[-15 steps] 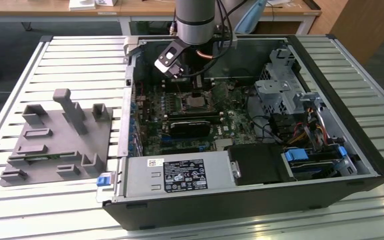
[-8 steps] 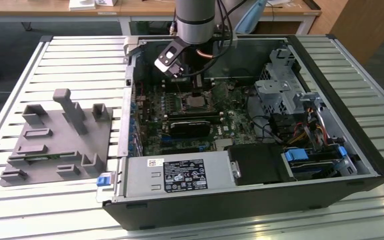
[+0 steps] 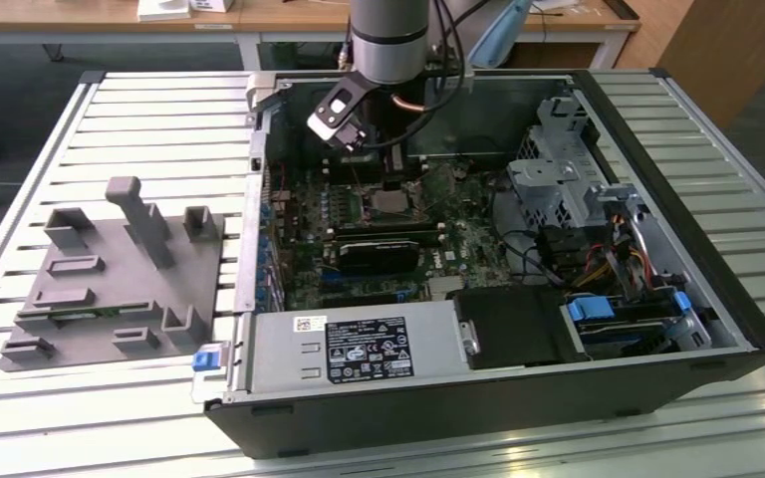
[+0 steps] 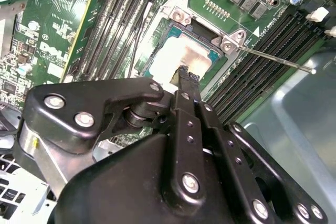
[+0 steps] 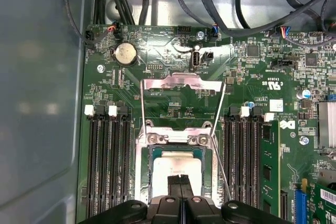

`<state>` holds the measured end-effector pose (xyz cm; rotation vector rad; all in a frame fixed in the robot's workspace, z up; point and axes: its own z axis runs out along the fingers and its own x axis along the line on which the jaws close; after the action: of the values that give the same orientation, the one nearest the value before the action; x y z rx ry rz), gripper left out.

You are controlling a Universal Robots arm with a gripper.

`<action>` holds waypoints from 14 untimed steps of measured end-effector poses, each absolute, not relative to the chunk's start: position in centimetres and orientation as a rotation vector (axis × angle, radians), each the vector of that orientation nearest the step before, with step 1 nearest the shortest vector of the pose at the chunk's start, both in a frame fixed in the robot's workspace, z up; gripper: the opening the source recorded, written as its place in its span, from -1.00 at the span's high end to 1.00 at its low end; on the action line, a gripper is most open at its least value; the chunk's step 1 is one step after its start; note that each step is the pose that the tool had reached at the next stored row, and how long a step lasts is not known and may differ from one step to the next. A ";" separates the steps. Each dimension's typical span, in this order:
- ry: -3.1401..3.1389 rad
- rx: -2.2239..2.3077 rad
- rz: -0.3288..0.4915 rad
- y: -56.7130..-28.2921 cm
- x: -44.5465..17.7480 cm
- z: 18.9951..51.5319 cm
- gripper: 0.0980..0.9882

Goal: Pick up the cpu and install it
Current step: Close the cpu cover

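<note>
Starting at the exterior view's left: just a grey fixture [image 3: 111, 279] on the tabletop [image 3: 37, 129], well apart from the work. Moving right into the open computer case [image 3: 489, 418], looks like the seating step. Seeing the cpu [image 5: 178, 162] flat in its socket [image 5: 140, 177], hold-down plate [image 5: 181, 83] flipped open, end effector [image 5: 181, 178] pressed together right at the cpu's top, pinching nothing. Guessing any move from here calls for gentle, straight motion.

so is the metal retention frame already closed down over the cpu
No, in the first wrist view the retention frame is swung up and open, leaving the cpu top uncovered.
</note>
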<state>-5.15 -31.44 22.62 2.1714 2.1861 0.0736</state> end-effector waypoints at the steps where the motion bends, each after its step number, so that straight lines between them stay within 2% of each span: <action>1: 2.186 2.171 0.074 -31.4 -5.1 22.7 0.98; 14: 2.186 2.172 0.074 -31.4 -5.2 27.3 0.98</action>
<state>-5.16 -31.45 27.28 2.1718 2.1862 0.0740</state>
